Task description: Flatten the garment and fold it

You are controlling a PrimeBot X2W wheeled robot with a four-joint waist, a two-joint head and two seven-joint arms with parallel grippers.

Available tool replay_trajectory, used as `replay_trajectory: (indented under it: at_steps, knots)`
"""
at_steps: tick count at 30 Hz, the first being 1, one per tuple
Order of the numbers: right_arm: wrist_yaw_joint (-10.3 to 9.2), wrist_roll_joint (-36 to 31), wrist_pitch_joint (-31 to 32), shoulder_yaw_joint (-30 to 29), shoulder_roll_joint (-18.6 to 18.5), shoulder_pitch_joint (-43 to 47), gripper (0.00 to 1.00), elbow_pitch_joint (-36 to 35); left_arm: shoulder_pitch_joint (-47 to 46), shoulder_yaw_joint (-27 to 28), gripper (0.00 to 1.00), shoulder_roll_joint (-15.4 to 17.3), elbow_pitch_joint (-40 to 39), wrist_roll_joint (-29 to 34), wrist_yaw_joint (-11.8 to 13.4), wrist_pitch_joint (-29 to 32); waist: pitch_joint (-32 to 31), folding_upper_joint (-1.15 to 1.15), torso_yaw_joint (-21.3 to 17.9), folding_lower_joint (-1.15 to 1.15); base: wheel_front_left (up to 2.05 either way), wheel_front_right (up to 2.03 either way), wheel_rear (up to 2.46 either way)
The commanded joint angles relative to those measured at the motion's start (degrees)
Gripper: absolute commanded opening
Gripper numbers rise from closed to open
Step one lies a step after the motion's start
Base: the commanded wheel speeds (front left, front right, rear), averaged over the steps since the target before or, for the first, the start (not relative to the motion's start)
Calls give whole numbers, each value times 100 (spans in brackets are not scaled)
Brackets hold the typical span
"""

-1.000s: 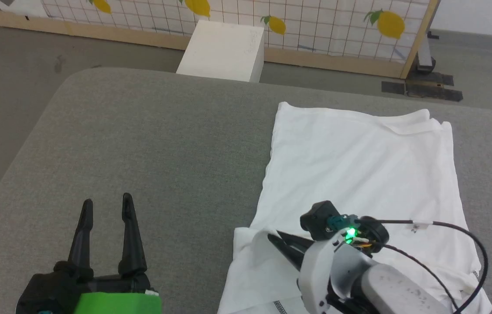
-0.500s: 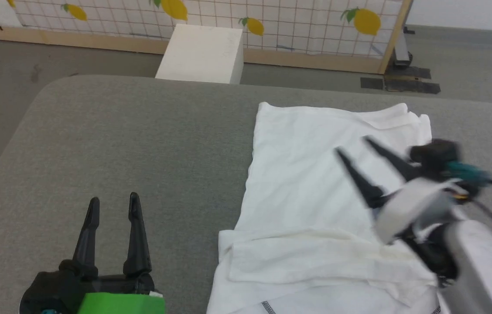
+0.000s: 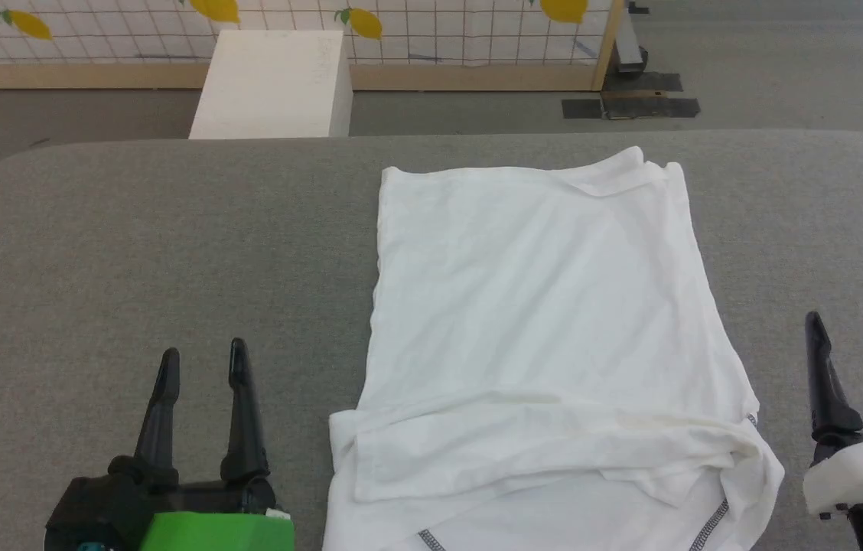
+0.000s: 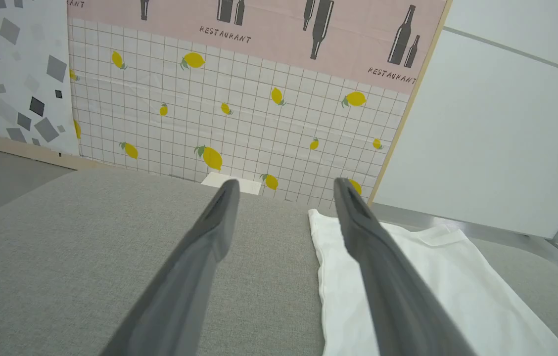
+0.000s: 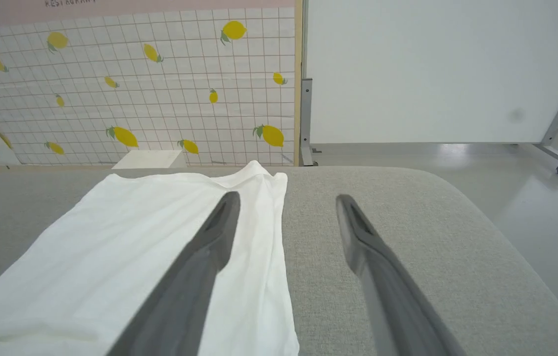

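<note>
Because the garment [image 3: 546,306] is thin, limp cotton, it will likely sag and crease wherever it is lifted, so a pinch at its two near corners (by the grey-stitched hem) looks the best hold. It lies on the grey padded surface [image 3: 171,245], a rumpled flap doubled over its near end. The left gripper [image 3: 203,350] and right gripper [image 3: 847,317] flank it, fingers apart, holding nothing.

Garment [image 3: 546,306]: white, thin T-shirt, lying flat before me, just right of centre in my head view, long axis running from upper middle down to the bottom edge. Far part smooth. Near end doubled over into a wrinkled band. Grey zigzag stitching [image 3: 711,524] shows along the lower-right hem.
</note>
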Motion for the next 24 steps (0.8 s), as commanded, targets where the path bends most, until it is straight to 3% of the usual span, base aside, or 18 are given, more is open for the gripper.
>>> replay_trajectory:
  at_steps: [1,8,14,19,24]
  knots:
    - [-9,-34,-16,-27,68,95,100,-79,-5,20,100,-27,25,-27,35,-46,78,0,-170,0,0,0,0]
    - [-9,12,-2,-6,171,52,100,-425,-901,-78,100,349,-51,254,-165,414,519,0,-293,0,0,0,0]
    - [-9,46,13,11,177,-284,100,-734,-2950,-272,100,730,384,167,-716,1723,1232,0,-252,0,0,0,0]
    - [-9,162,-16,85,121,-618,100,-941,-5144,-506,100,1032,1410,212,-1244,2957,2035,0,-274,0,0,0,0]
    - [-9,272,-89,167,45,-850,100,-957,-6415,-605,100,965,2201,105,-1369,3838,2652,0,-426,0,0,0,0]
